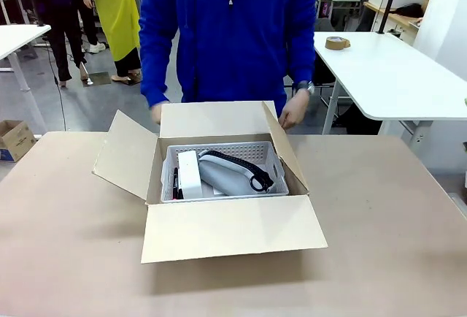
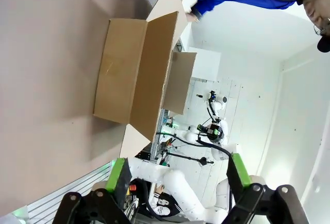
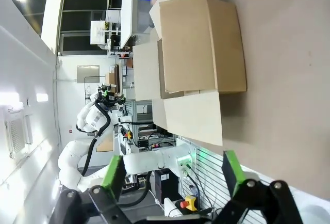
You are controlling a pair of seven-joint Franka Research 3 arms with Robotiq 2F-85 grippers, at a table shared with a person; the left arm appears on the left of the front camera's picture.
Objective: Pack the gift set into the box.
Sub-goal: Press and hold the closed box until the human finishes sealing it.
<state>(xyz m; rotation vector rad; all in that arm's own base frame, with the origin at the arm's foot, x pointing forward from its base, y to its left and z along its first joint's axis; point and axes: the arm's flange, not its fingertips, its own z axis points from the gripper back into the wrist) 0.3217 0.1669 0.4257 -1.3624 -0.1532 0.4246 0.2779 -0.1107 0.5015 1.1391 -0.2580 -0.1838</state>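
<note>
Box: large brown corrugated carton [image 1: 232,228], upright at the middle of the table [image 1: 379,207], all four flaps open.
Basket: white perforated plastic basket [image 1: 271,162], set level inside the carton.
Contents: white rectangular box [image 1: 189,173] at left; grey-white rounded device [image 1: 222,174] with black strap [image 1: 255,174] beside it; small dark items [image 1: 176,183] at the left wall.

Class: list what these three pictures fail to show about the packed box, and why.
- Front view: small dark items, too small to identify, beside the white box.
- Front view: the person's hand, partly behind a flap of the carton.
- Both wrist views: the carton's contents, hidden by its walls and flaps.
</note>
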